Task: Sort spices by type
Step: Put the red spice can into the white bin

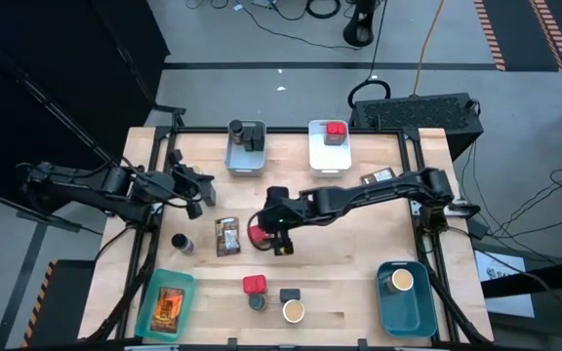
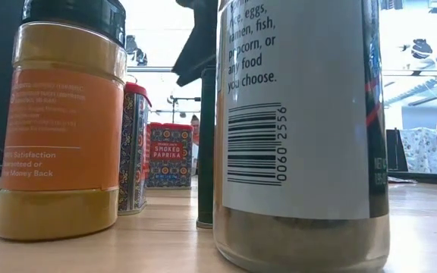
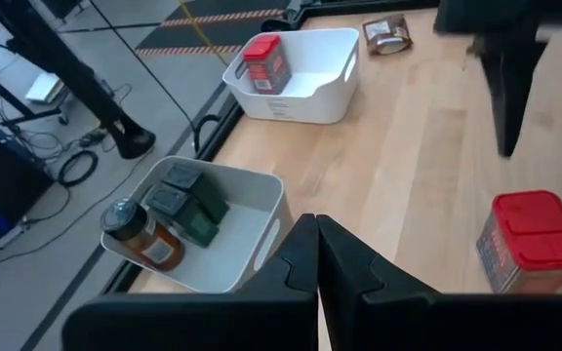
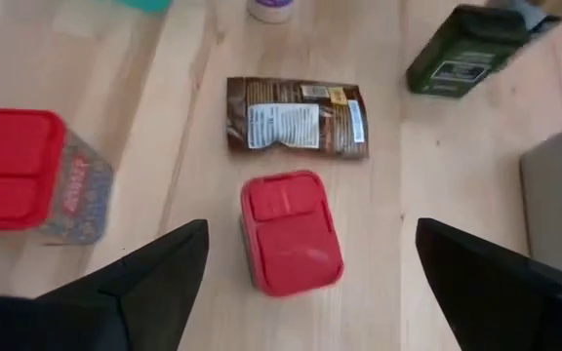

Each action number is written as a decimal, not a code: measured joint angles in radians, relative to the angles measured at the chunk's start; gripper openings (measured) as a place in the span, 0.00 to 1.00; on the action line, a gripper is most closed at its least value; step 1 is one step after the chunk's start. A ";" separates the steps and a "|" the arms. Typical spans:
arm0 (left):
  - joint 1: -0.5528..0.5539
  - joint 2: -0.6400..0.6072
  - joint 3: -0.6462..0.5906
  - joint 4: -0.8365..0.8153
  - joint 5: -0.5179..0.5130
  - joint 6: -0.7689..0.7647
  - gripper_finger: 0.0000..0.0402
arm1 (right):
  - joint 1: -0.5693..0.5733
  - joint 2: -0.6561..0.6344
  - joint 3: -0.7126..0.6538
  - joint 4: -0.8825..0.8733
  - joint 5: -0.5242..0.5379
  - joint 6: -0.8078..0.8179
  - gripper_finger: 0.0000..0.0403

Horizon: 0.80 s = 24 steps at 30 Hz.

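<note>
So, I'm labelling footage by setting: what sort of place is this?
Likely a robotics lab or workshop, not a kitchen: a framed wooden table, loose cables on the grey floor, and striped hazard tape.

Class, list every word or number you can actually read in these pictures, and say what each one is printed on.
"SMOKED PAPRIKA": red-lidded tin in the low view.
"eggs, ramen, fish, popcorn, or any food you choose." and barcode number "0060 2556": near white-labelled jar.
"Satisfaction ... Money Back": orange-labelled jar; the rest of its label is too blurred.
Brown packet label: too small to read.

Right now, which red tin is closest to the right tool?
The red tin mid-table beside the brown packet, right under the open right tool; the others sit farther off.
</note>
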<state>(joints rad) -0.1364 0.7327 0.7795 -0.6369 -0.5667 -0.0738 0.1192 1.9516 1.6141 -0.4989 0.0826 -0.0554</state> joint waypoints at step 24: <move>0.000 0.029 0.000 -0.001 -0.008 0.010 0.00 | -0.050 0.200 0.010 -0.005 -0.037 -0.098 0.85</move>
<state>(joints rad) -0.1364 0.7620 0.7799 -0.6379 -0.5752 -0.0639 0.0689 2.1512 1.6241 -0.5037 0.0452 -0.1535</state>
